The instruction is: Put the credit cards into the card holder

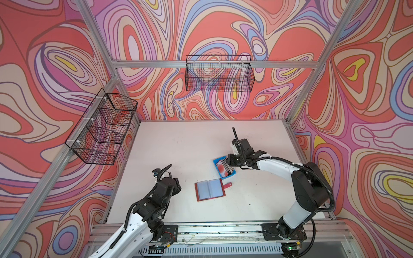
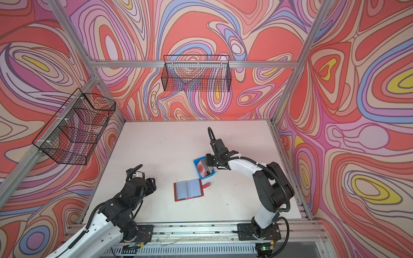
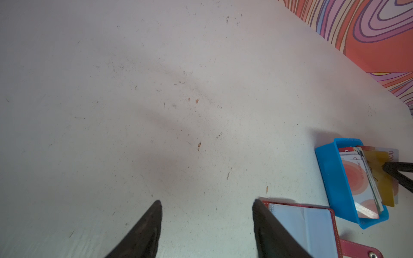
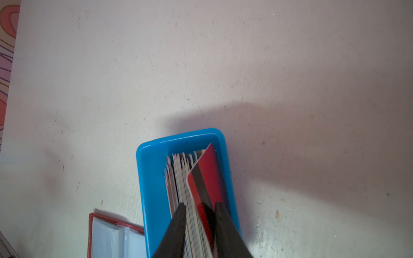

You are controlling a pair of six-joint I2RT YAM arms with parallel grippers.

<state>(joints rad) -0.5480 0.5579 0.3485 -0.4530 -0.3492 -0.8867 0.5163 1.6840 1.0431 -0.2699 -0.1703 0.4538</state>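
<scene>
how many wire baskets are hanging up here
2: the left basket hangs off to the side, and the back basket hangs high at the rear. None looks hidden.

Cards (image 1: 223,169) in tray (image 1: 228,176) behind holder (image 1: 207,190)
</scene>
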